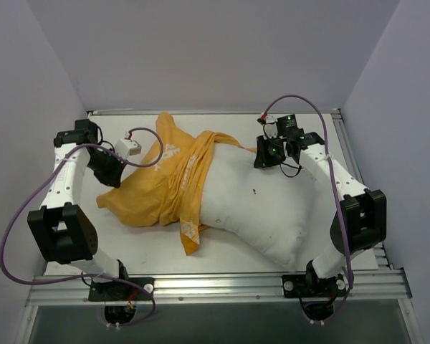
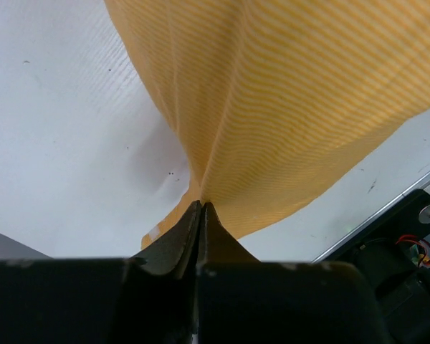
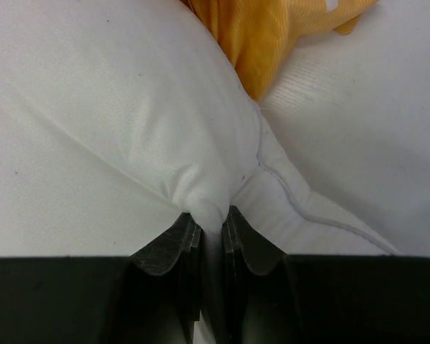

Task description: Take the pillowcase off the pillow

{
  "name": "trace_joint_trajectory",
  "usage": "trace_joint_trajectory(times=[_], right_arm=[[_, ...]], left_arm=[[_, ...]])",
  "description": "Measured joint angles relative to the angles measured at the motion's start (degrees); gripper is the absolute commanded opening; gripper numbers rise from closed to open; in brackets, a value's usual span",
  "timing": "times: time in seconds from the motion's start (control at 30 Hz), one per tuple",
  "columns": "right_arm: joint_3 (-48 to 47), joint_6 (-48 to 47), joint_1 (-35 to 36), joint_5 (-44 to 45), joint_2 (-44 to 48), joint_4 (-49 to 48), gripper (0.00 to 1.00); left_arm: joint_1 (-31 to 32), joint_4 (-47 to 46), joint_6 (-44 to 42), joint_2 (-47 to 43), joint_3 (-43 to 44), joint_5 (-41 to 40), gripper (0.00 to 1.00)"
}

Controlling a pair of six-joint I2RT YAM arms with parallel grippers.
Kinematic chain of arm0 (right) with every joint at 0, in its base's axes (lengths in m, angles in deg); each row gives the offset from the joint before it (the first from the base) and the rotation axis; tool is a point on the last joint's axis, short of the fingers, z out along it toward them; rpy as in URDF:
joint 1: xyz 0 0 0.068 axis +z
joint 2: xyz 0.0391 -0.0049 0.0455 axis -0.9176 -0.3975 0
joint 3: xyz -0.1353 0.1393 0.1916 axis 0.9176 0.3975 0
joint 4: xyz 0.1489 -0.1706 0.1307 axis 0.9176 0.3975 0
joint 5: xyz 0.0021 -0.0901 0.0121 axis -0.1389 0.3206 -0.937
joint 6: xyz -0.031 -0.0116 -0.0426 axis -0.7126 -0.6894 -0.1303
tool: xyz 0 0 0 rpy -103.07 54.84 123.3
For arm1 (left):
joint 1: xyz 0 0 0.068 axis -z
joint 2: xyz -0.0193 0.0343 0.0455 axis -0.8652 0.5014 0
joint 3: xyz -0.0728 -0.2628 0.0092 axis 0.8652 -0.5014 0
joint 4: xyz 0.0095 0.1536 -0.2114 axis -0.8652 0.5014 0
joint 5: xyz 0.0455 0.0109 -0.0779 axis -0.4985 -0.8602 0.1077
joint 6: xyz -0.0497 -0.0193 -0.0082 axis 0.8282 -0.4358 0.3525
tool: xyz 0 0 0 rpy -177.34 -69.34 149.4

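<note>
The orange-yellow pillowcase [image 1: 161,183] lies bunched over the left end of the white pillow [image 1: 265,208], which stretches across the table's middle to the right. My left gripper [image 1: 123,170] sits at the pillowcase's left edge; in the left wrist view its jaws [image 2: 202,203] are shut on a pinched fold of the striped orange fabric [image 2: 287,93], which fans away from the tips. My right gripper [image 1: 266,154] is at the pillow's far edge; in the right wrist view it [image 3: 213,211] is shut on a tuck of white pillow [image 3: 93,107], with orange pillowcase [image 3: 265,36] beyond.
The white table [image 1: 129,251] is ringed by an aluminium frame [image 1: 215,287] and grey walls. A small white camera sits on the left gripper near the pillowcase. The frame rail and an arm base [image 2: 408,236] show in the left wrist view.
</note>
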Motion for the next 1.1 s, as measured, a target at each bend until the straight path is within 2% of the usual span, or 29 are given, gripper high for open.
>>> trace_joint_trajectory(times=[0.13,0.37,0.57,0.77,1.1], right_arm=[[0.00,0.02,-0.02,0.52,0.00,0.15,0.00],[0.00,0.50,-1.62,0.98,-0.22,0.33,0.00],[-0.68,1.01,-2.38,0.98,-0.87,0.50,0.00],[-1.01,1.38,-2.38,1.01,-0.85,0.72,0.00],[-4.70,1.33,-2.56,2.97,-0.83,4.09,0.00]], left_arm=[[-2.29,-0.96,0.94,0.00,0.00,-0.70,0.02],[-11.21,-15.39,10.29,-3.37,-0.85,-8.68,0.02],[-11.69,-23.82,14.34,-9.55,-3.69,-17.44,0.02],[-14.88,-27.56,18.60,-9.79,-3.06,-19.04,0.02],[-16.85,-25.77,25.68,-9.75,15.28,-16.87,0.02]])
